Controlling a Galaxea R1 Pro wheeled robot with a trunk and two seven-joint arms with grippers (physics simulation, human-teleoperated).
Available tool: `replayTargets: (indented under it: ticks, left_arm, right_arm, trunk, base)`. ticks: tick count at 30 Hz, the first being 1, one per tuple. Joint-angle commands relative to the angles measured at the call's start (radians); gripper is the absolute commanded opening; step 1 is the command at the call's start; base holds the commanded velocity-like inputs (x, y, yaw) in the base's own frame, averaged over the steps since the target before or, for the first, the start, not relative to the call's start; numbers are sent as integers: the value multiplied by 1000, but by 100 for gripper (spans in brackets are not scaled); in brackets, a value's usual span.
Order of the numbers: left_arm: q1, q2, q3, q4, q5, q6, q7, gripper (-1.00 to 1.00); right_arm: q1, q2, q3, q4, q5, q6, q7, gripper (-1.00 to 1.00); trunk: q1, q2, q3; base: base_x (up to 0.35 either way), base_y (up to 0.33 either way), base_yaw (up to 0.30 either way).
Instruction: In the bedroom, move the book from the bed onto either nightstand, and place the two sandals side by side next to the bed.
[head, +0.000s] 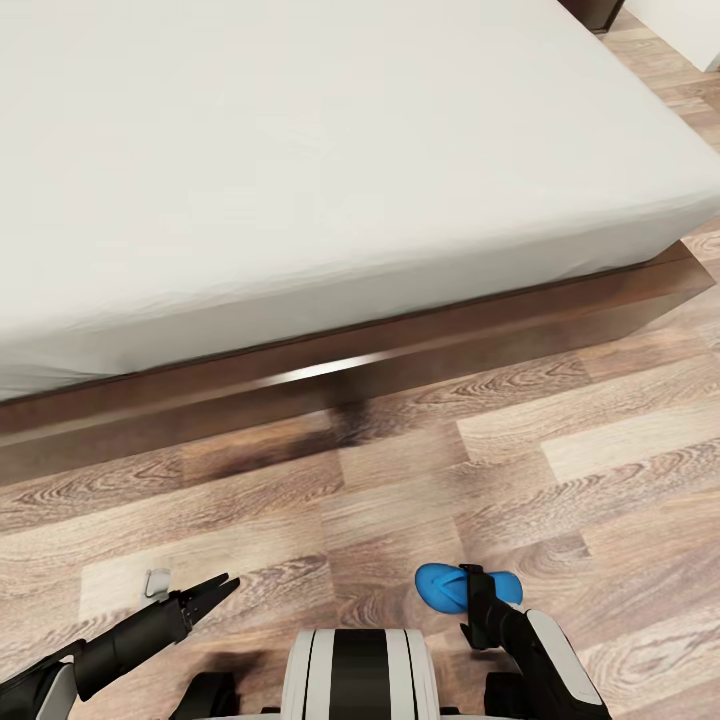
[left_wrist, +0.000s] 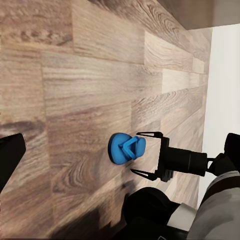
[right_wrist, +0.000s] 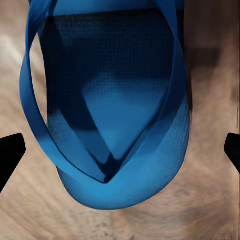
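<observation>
Head view: shows the bed as a plain pale grey-beige mattress on a dark brown wooden frame, taking up the upper part of the picture, with wood-plank floor below. Finds one bright-blue sandal low on the floor side, well apart from the bed frame, with the right gripper crossing over its middle. Has the left gripper pointing inward to the right over bare planks near a small pale grey object, holding nothing. Left wrist view: looks across the floor at the same sandal, flat, rounded, with blue straps meeting in a V, lying between the right gripper's two spread fingers; shows one dark fingertip of the left gripper far out at the edge, so parted. Right wrist view: looks straight onto the sandal's textured sole and thong straps, with both black fingertips wide apart on either side of it and clear of its edges; cannot tell whether it rests on the planks or hangs just above them.
</observation>
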Motion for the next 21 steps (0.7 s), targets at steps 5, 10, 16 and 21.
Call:
replayTargets:
  ticks: [5,10,16,21]
  left_arm:
    - [0,0,0,0,4,9,-2,100]
    - [0,0,0,0,4,9,-2,100]
    - [0,0,0,0,4,9,-2,100]
    - [0,0,0,0,4,9,-2,100]
  right_arm:
    - [0,1,-5,-2,-4,5,-6,100]
    - [0,1,-5,-2,-3,6,-6,100]
    - [0,1,-5,-2,-3,5,-6,100]
    - [0,1,-5,-2,-4,5,-6,100]
  trunk:
    - [1,-1,-12]
    - [1,-1,-12]
    - [1,-1,-12]
    - [1,-1,-12]
  base:
    - [0,0,0]
    - [0,0,0]
    - [0,0,0]
    - [0,0,0]
